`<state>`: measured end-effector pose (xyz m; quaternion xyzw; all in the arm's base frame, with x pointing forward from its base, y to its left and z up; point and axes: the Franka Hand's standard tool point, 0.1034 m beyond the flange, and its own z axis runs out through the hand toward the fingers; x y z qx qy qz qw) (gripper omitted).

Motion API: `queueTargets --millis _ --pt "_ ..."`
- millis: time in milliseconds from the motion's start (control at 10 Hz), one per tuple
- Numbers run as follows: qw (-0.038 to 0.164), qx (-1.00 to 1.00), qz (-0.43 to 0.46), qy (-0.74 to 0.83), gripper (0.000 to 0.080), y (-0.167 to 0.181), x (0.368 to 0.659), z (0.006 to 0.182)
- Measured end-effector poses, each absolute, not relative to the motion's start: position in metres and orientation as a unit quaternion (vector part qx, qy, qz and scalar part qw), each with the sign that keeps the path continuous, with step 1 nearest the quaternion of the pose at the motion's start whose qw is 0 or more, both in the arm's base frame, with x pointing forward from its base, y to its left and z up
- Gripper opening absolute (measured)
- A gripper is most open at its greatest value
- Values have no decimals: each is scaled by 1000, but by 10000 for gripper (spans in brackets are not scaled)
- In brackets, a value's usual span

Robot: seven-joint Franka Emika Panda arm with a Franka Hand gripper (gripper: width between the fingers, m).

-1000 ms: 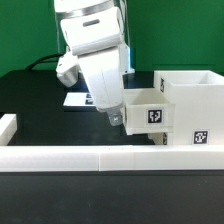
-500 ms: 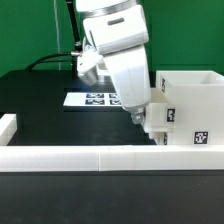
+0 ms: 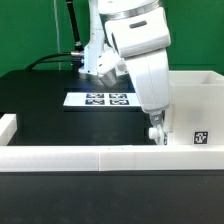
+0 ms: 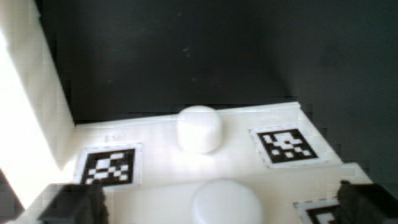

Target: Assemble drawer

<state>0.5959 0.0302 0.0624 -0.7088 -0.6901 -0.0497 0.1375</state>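
Observation:
The tall white box casing [image 3: 200, 100] stands at the exterior view's right and carries square markers. My gripper [image 3: 155, 133] is low at the casing's open front, and my arm hides the small tray there. In the wrist view a white tray face [image 4: 151, 140] shows two markers and a rounded knob [image 4: 201, 130]. A second rounded knob [image 4: 231, 200] lies nearer, between my fingers. My gripper [image 4: 210, 208] has its dark fingers [image 4: 68, 205] spread wide at either side of the white piece. I cannot tell whether they touch it.
The marker board [image 3: 105, 99] lies on the black table behind my arm. The low white wall [image 3: 80, 158] runs along the front edge, with a short white block [image 3: 8, 125] at the exterior view's left.
My arm has swept towards the exterior view's right. The small marked tray moved with it into the casing's front and is now hidden behind my gripper.

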Motion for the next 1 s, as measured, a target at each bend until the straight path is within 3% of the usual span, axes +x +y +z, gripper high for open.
queueTargets --millis 500,700,1000 --pt "133 -708 -39 -693 648 31 595 61" --pt "138 -706 -30 -694 648 3 589 60" --pt "128 -719 -33 -682 648 -32 589 73"
